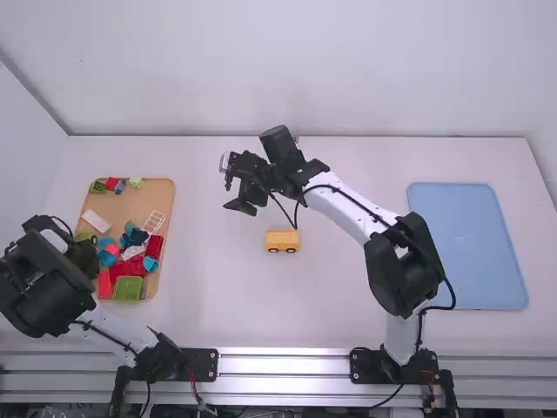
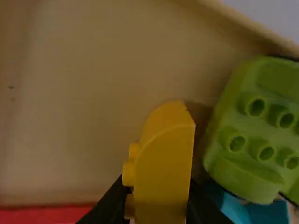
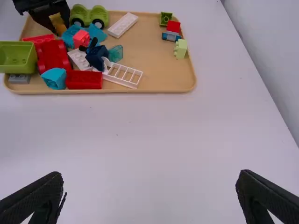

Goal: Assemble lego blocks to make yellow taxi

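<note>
My left gripper [image 1: 90, 259] is over the left edge of the parts tray. In the left wrist view, the left gripper [image 2: 156, 201] is shut on a yellow block [image 2: 163, 163] with a curved top and side studs. The right wrist view also catches this yellow block [image 3: 58, 23] among the parts at the tray's far corner. Further right, my right gripper [image 1: 231, 193] is above the table, up and left of a yellow wheeled car base [image 1: 281, 236]. Seen from its wrist, the right gripper [image 3: 150, 186] stands wide open, with only table surface between its fingers.
The wooden tray [image 1: 161, 187] holds red, green, blue and white parts. A green wheeled piece [image 2: 261, 126] lies right beside the held block in the left wrist view. A blue mat [image 1: 470, 248] covers the table's right side. Walls rise beyond the table's far and side edges.
</note>
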